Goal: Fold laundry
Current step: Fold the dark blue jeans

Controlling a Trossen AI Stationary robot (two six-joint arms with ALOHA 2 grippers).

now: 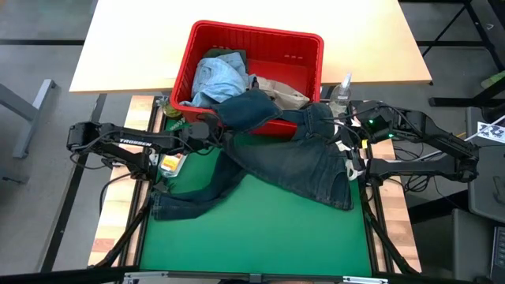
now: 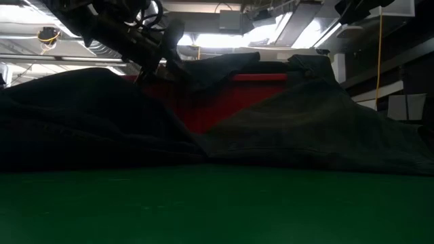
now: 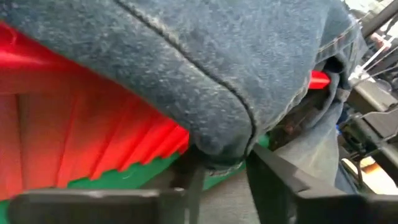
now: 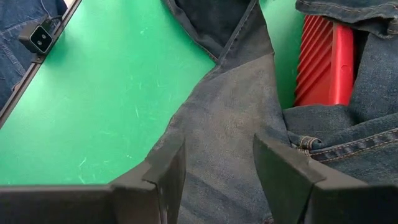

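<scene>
The dark navy jeans (image 1: 300, 162) lie spread on the green mat (image 1: 260, 237). Their far part is draped up over the front rim of the red basket (image 1: 237, 31), and one leg (image 1: 185, 203) trails to the near left. Light blue denim (image 1: 217, 79), an olive piece (image 1: 230, 55) and a beige piece (image 1: 282, 93) lie in the basket. My left gripper (image 1: 215, 128) is at the basket's front left, shut on a fold of the jeans. My right gripper (image 4: 217, 155) hovers open above the jeans' right side. My left gripper pinches a rounded, seamed fold of the jeans (image 3: 221, 140) between its two fingers (image 3: 280, 177), close to the basket's front wall. The fingers come nearly level from the table's left. The fold is raised off the mat; the rest of the jeans lies on the mat and the rim.
A clear spray bottle (image 1: 341, 93) stands right of the basket. A small orange and white thing (image 1: 170, 162) lies at the mat's left edge. A small camera (image 4: 38, 37) sits on the mat's border. The mat's near half is bare green.
</scene>
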